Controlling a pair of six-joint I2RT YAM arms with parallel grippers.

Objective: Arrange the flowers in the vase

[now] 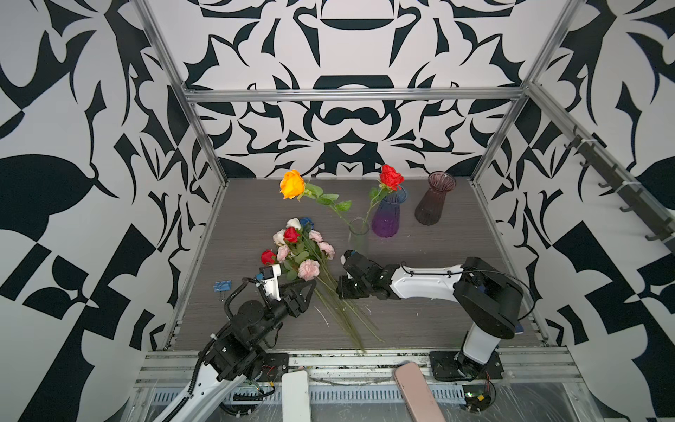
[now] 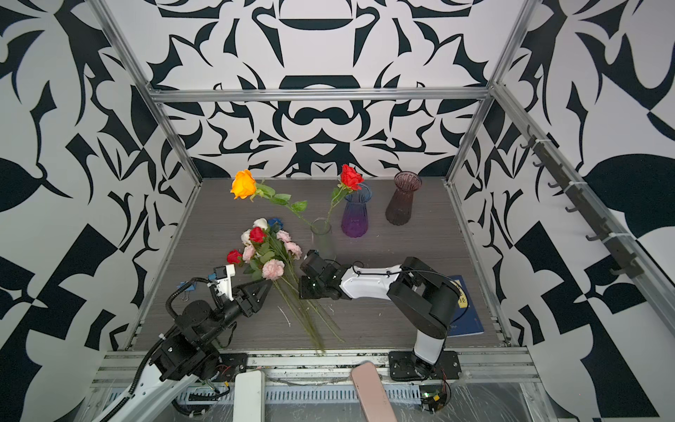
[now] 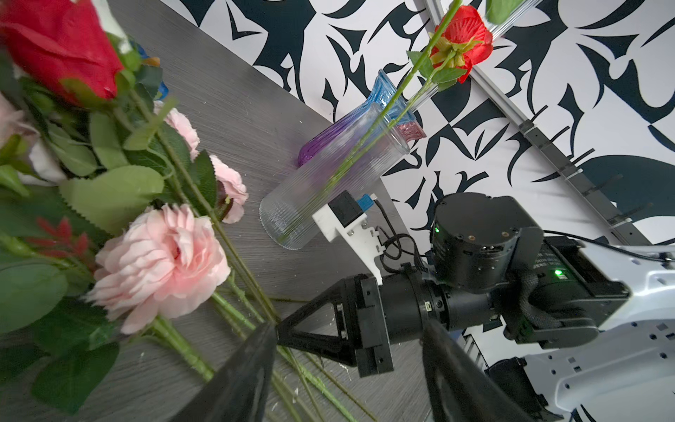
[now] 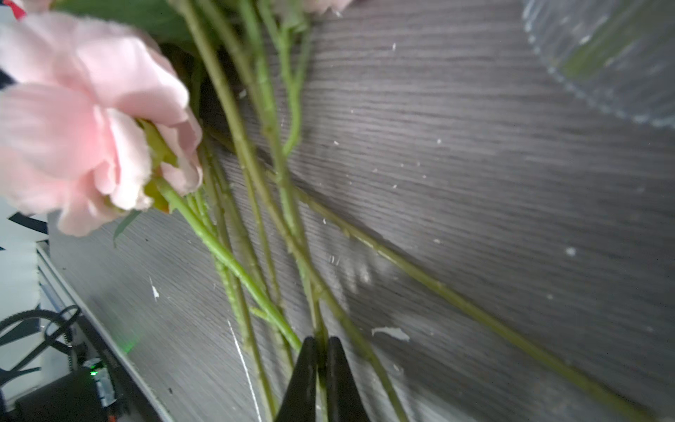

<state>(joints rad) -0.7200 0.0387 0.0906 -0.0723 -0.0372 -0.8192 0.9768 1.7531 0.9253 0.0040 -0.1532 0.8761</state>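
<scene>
The right end effector [image 4: 321, 343] pinches one stem [image 4: 316, 310] among flowers [image 1: 305, 255] heaped on the bench [image 1: 420, 318], likely bound for the clear vase [image 1: 359, 229]; the left end effector [image 1: 311, 286] hangs open.

Both top views look steeply down from high above the front edge onto the whole surface [image 1: 255, 204] (near-identical framing). The wrist views sit close and low, on opposite sides of the shared pink bloom [image 3: 160, 263] and stems [image 4: 223, 255].
</scene>
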